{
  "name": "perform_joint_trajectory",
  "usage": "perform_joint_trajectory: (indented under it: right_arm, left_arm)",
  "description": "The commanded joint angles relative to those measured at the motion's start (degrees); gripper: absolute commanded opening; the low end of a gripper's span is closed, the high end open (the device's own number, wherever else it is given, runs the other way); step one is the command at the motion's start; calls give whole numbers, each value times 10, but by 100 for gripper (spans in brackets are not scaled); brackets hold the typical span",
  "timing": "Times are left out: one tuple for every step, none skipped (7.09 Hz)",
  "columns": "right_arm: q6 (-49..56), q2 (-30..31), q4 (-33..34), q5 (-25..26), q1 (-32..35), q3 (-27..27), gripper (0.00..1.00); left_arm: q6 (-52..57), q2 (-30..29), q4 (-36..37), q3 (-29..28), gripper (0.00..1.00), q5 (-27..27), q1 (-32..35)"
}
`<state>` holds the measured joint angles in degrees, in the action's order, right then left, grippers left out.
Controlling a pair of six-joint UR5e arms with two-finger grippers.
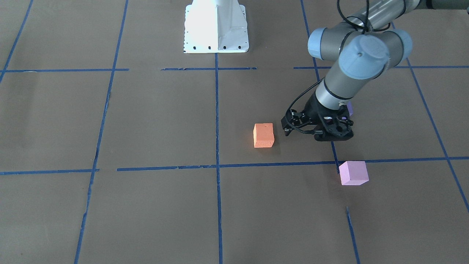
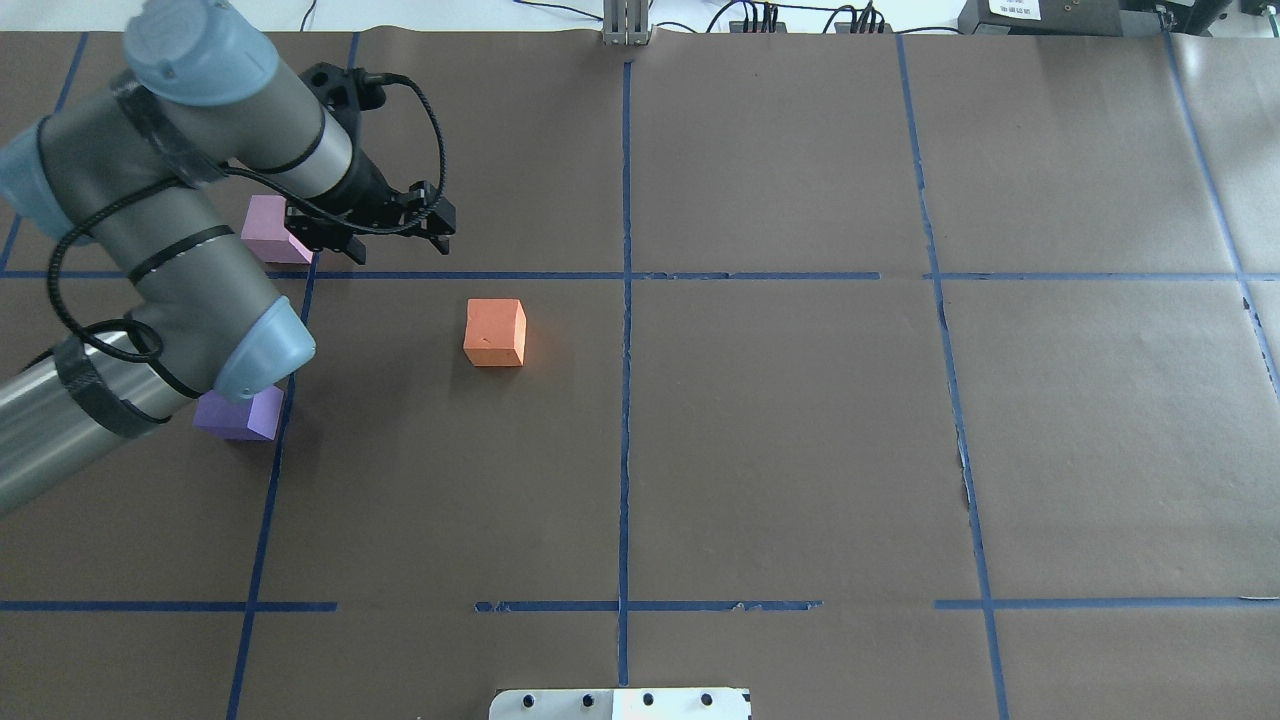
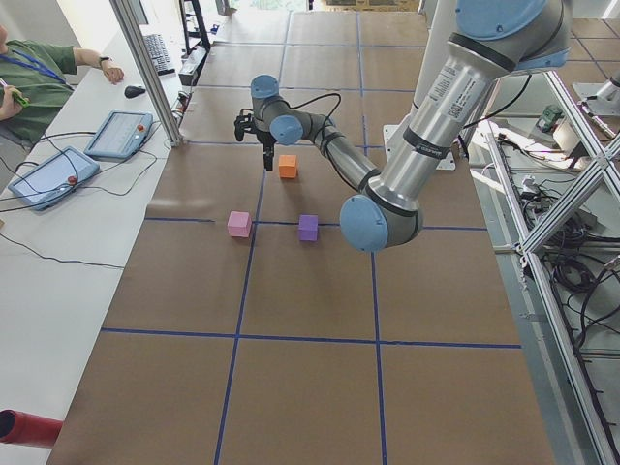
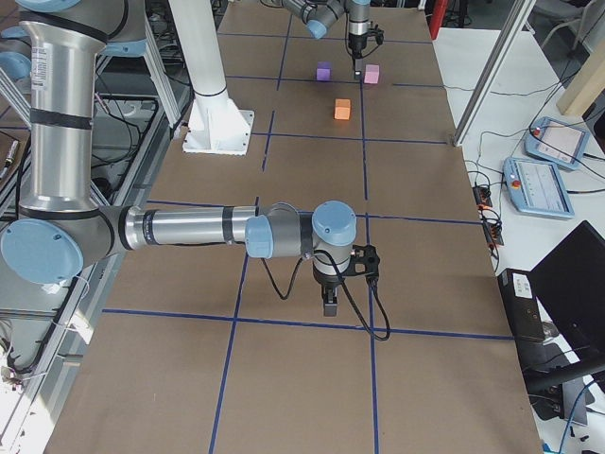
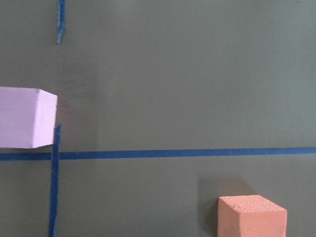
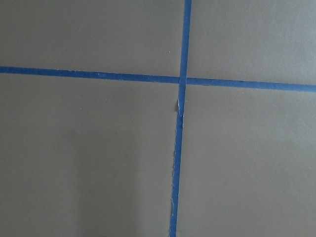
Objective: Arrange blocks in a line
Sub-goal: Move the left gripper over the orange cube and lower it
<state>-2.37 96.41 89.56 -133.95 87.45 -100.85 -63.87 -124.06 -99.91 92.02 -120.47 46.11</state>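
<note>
Upper left in the overhead view, the left tool [image 1: 332,133] hangs between the pink block [image 2: 270,230] and the orange block [image 2: 494,332]. It is open; I cannot tell whether the right tool [image 4: 329,303] is open or closed.

Orange block [image 2: 494,332]: matte foam cube, flat on one face, left of centre in the overhead view and a little above mid-height. It is set square to the frame. A small dark speck shows on its top face in the front-facing view.

Pink block [image 2: 272,230]: pale pink-lilac, same size, flat on one face, at upper left of the overhead view, up and left of orange. Its right edge is partly hidden.

Purple block [image 2: 240,415]: dark violet, same size, near the left edge, below pink and down-left of orange. Its top is partly hidden.

Pink and purple share roughly one column. Orange sits off to their right, level between them. All three lie well apart, none stacked.
</note>
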Motion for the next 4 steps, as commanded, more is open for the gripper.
perform_joint_trajectory:
  right_arm:
    - [0,0,0,-1,0,0,100]
    - [0,0,0,0,0,0,100]
    - [0,0,0,0,0,0,100]
    - [0,0,0,-1,0,0,100]
  left_arm:
    - [-36,-22,-22,-36,100,38,-42]
    - [-49,-33,-23,-50,100,55,-51]
    - [-50,-49,-23,-69,100,67,-62]
    - [-49,-51,-26,-83,100,67,-71]
